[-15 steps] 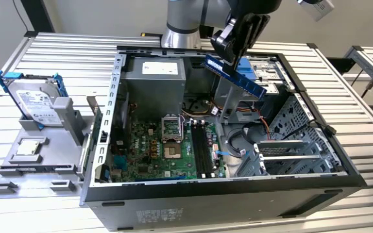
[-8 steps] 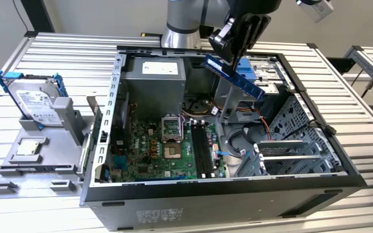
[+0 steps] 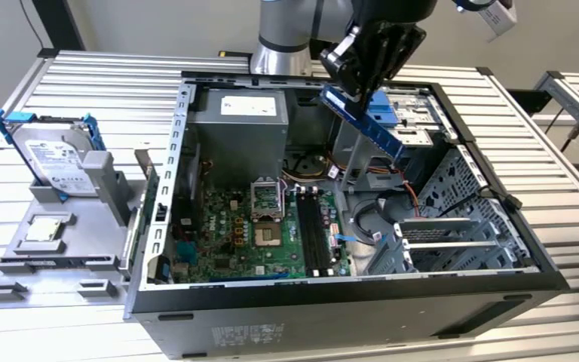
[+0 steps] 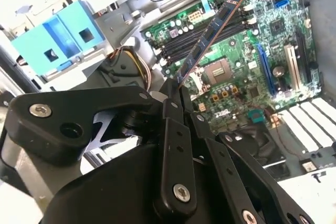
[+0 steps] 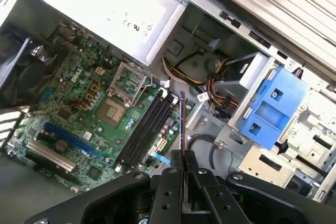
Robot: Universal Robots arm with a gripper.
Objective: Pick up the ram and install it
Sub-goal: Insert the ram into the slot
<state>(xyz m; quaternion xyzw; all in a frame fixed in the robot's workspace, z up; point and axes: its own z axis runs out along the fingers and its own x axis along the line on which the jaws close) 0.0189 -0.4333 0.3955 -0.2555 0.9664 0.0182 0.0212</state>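
The ram (image 3: 375, 128) is a long dark blue stick held at a slant above the open computer case (image 3: 159, 249), near the case's far right side in the exterior view. My gripper (image 3: 353, 79) is shut on its upper end. Both wrist views show the ram (image 4: 210, 40) (image 5: 182, 129) running out from between the closed black fingers (image 4: 173, 124) (image 5: 170, 182), over the green motherboard (image 3: 224, 249). The black memory slots (image 3: 315, 226) (image 4: 210, 27) (image 5: 149, 124) lie below, apart from the ram.
On a grey tray (image 3: 28, 283) at the exterior view's left stand a silver hard drive with blue brackets (image 3: 58, 154) and a small silver processor chip (image 3: 46, 230). Inside the case are the power supply (image 3: 239, 113), the processor socket (image 3: 269, 211), cables and a blue drive bracket (image 4: 58, 38) (image 5: 268, 108).
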